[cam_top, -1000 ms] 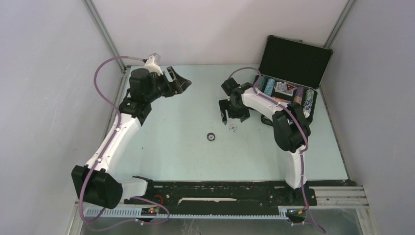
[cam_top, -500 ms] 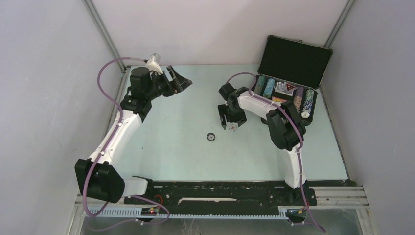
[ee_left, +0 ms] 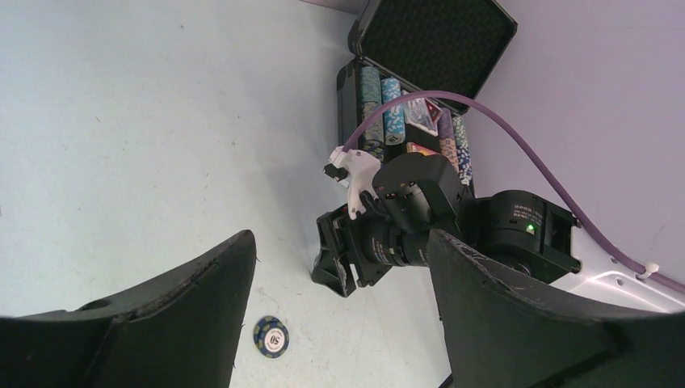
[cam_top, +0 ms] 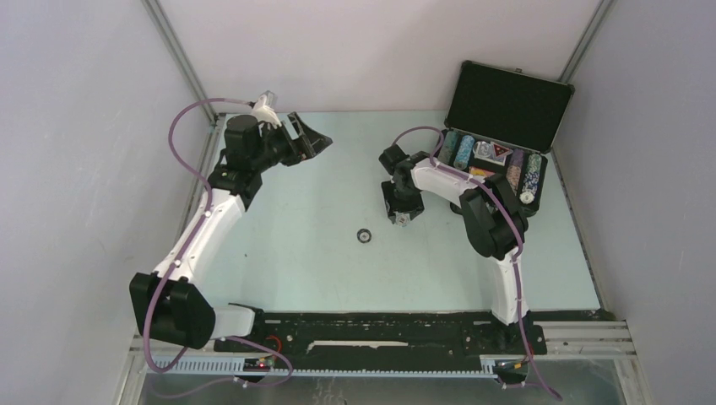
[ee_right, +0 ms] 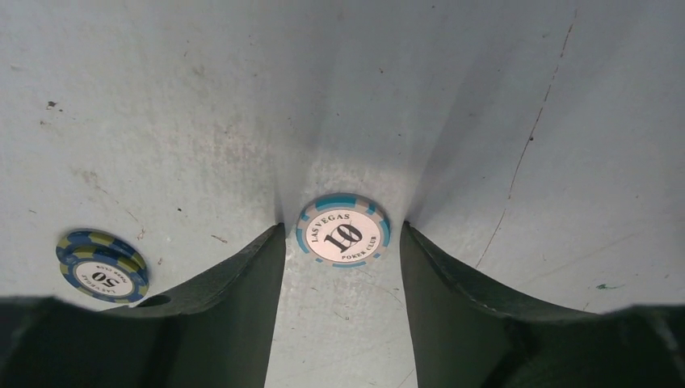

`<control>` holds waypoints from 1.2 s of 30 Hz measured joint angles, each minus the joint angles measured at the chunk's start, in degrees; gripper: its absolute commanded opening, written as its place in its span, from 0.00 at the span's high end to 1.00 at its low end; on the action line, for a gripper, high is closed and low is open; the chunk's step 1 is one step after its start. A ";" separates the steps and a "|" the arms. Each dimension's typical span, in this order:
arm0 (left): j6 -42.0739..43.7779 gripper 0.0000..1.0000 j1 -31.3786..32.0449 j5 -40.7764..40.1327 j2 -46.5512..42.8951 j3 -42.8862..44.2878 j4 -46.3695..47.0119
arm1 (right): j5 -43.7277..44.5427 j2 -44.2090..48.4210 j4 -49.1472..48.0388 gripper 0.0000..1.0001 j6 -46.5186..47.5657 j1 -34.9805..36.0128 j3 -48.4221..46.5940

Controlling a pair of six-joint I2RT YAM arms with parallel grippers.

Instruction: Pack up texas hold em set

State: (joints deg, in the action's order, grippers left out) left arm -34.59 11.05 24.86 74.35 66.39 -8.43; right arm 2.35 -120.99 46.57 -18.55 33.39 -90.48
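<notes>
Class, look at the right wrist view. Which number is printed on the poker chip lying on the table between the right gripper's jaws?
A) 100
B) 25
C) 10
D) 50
C: the white, blue-edged chip lying between the jaws of the right gripper reads LAS VEGAS 10 POKER CLUB, while the chip marked 50 lies off to one side, outside the jaws.
</notes>
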 measured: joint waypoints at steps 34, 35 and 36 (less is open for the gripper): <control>-31.30 0.24 -3.10 20.83 24.90 -6.10 34.27 | 0.22 24.02 -19.82 0.62 8.37 0.87 21.55; -33.03 0.24 -2.78 21.27 26.29 -6.64 35.98 | -0.07 25.14 -20.24 0.62 8.94 0.87 22.23; -34.21 0.25 -2.45 21.68 27.32 -6.86 37.09 | -0.31 26.08 -20.57 0.62 9.44 0.90 22.67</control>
State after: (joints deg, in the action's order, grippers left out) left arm -68.79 8.60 46.54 101.67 59.53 28.67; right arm 2.04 -94.91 26.00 -9.10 34.28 -67.81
